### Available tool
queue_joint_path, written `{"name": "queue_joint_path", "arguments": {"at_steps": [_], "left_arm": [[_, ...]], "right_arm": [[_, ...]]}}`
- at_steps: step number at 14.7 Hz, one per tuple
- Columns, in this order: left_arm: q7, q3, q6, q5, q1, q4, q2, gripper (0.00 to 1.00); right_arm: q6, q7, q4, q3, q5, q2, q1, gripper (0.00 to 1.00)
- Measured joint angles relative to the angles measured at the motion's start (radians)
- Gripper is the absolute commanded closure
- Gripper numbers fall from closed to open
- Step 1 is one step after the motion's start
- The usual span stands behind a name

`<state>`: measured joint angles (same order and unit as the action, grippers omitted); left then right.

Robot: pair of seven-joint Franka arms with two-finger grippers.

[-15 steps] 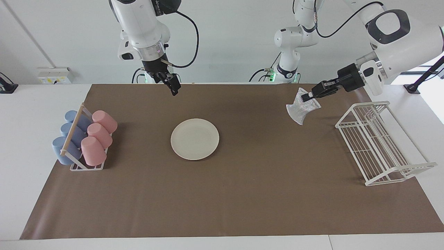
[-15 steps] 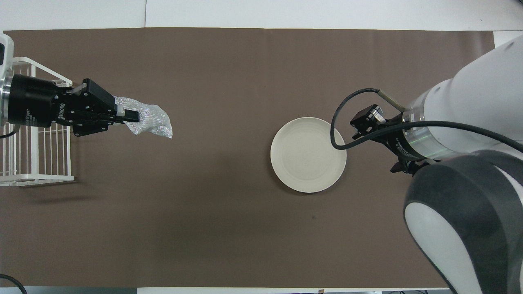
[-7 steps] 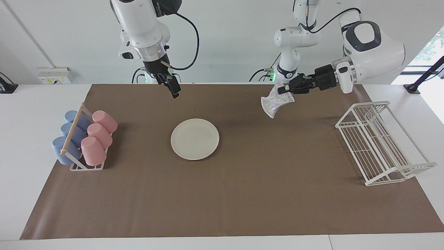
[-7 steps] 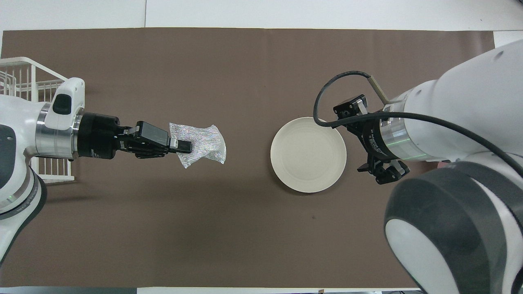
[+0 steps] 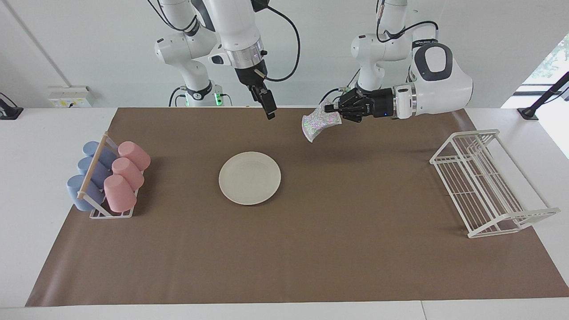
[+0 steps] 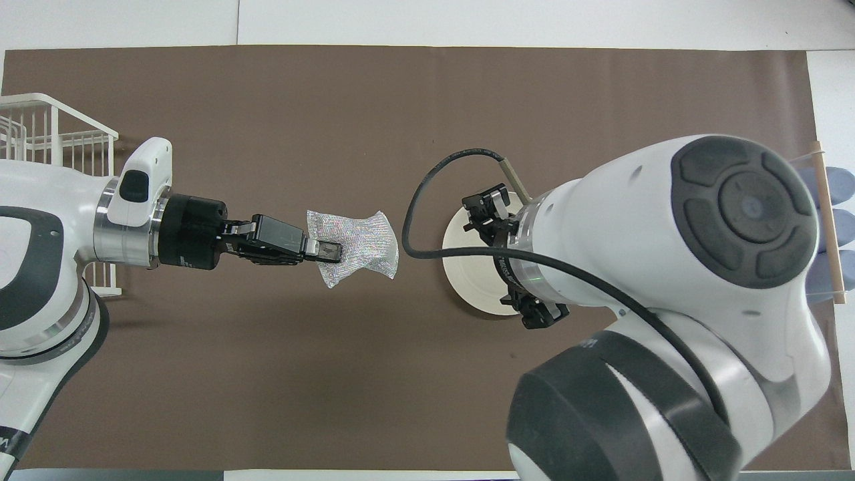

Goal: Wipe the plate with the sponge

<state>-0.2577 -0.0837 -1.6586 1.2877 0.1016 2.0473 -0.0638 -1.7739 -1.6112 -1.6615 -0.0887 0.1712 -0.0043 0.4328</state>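
Facing view, left hand (image 5: pixel 328 108) pinching sponge (image 5: pixel 316 123) (dangling), plate (image 5: pixel 250 178) ringed by bare mat (image 5: pixel 355 213).

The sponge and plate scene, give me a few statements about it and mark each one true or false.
1. The left gripper holds the sponge in the air. True.
2. The sponge touches the plate. False: it hangs apart from it, over the brown mat.
3. The right gripper carries a cup. False: it holds nothing.
4. The plate lies flat on the mat. True.
5. The wire rack holds plates. False: it is empty.
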Motion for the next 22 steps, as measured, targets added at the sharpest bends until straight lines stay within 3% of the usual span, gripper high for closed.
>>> {"name": "queue_joint_path", "arguments": {"at_steps": [7, 13, 17, 22], "left_arm": [[-0.057, 0.000, -0.005, 0.009, 0.018, 0.013, 0.000, 1.00], [-0.121, 0.000, -0.032, 0.019, 0.049, 0.038, 0.000, 1.00], [-0.125, 0.000, -0.033, 0.019, 0.050, 0.042, 0.000, 1.00], [-0.125, 0.002, -0.033, 0.019, 0.050, 0.042, -0.001, 1.00]], "right_arm": [[-0.090, -0.148, 0.024, 0.000, 0.001, 0.079, 0.084, 0.00], [-0.094, -0.295, 0.206, 0.000, 0.001, 0.220, 0.134, 0.00], [-0.113, -0.299, 0.214, 0.000, 0.001, 0.245, 0.156, 0.00], [-0.108, -0.299, 0.214, 0.003, 0.000, 0.248, 0.154, 0.08]]}}
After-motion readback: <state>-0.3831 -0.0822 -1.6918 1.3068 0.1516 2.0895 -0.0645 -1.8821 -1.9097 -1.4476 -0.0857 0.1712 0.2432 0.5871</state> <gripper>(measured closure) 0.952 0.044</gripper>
